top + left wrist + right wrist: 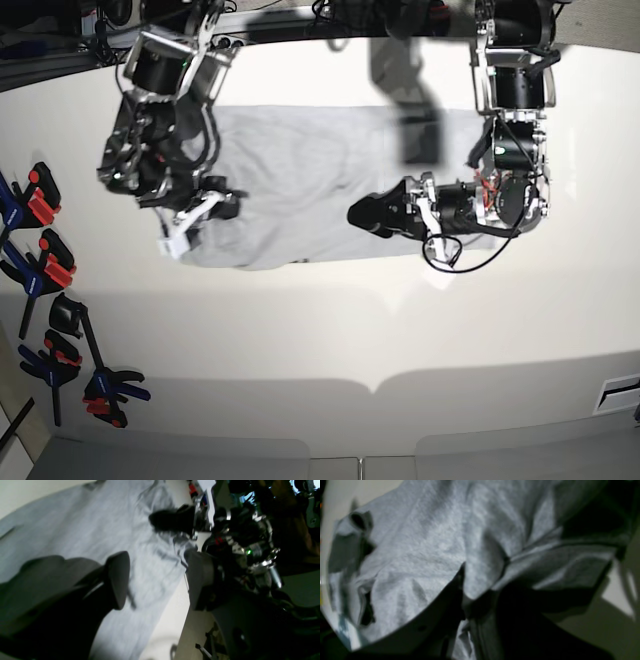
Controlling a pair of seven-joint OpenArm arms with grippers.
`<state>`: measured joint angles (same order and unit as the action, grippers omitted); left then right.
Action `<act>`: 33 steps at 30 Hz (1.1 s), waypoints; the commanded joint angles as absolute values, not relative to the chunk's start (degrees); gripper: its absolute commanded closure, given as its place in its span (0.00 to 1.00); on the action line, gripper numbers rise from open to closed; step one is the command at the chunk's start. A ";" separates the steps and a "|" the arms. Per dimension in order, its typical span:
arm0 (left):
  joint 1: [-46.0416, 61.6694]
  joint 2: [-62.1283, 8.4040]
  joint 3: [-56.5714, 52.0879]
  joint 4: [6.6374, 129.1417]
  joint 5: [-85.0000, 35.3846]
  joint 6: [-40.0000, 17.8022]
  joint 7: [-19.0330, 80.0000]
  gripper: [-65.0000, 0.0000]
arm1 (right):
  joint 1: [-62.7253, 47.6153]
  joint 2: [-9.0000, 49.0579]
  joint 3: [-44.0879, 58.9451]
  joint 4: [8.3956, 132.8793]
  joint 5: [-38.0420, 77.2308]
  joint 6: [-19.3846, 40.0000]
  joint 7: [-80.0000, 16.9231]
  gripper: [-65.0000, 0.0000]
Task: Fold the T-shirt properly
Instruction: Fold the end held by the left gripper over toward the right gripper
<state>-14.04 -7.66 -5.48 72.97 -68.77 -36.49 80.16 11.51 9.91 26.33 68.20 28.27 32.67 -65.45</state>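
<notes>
Right gripper [467, 597] jaws pinch a bunched T-shirt [300, 170] edge; left gripper [365, 213] jaws spread, empty, over the shirt's middle. Shirt lies flat on the table [320, 340], far side. Lift evenly, keep fabric taut.

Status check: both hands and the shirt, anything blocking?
Right hand shut on T-shirt edge. Left hand over shirt, grip unclear. Clamps at table's side, clear of shirt.

2 black-and-silver arms [510, 130] — exposed black cables, red accents, dark matte pincers [368, 215].
</notes>
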 commanded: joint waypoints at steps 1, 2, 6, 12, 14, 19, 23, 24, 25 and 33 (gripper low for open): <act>-14.28 -7.84 -5.52 74.00 -70.48 -36.84 80.00 0.47 | 13.41 11.07 27.40 68.88 28.40 32.14 -64.77 1.00; -13.45 -7.84 -5.52 74.00 -70.46 -36.99 80.00 0.47 | 14.11 11.16 28.47 68.88 28.03 32.14 -64.73 1.00; -9.63 -7.84 -5.52 74.00 -66.92 -36.97 79.26 0.47 | 17.17 11.09 33.17 68.88 27.03 32.16 -65.36 1.00; -4.71 -7.79 -5.52 73.95 -50.28 -37.06 64.90 0.47 | 18.52 10.57 34.48 71.02 36.53 37.08 -69.34 1.00; -3.40 -7.79 -5.52 73.95 -43.44 -37.12 58.92 0.47 | 18.17 9.45 34.46 73.28 42.54 38.26 -72.12 1.00; -1.91 -7.38 -5.50 73.93 -37.54 -37.06 55.79 0.47 | 17.93 4.34 34.30 80.62 51.62 38.33 -76.49 1.00; -1.91 -6.96 -5.52 73.93 -37.52 -37.10 55.33 0.47 | 17.91 -0.19 30.57 86.78 53.21 36.95 -78.28 1.00; -1.91 -6.72 -5.50 73.93 -37.52 -37.10 55.11 0.47 | 17.93 -1.34 28.95 87.85 53.15 36.53 -78.37 1.00; -1.91 -6.52 -5.50 73.93 -37.52 -37.10 54.70 0.47 | 17.93 -2.50 27.20 88.64 53.12 36.10 -78.35 1.00; -1.91 -5.10 -5.50 73.93 -37.71 -36.93 54.89 0.47 | 17.87 -9.00 13.23 89.23 50.17 35.33 -76.27 1.00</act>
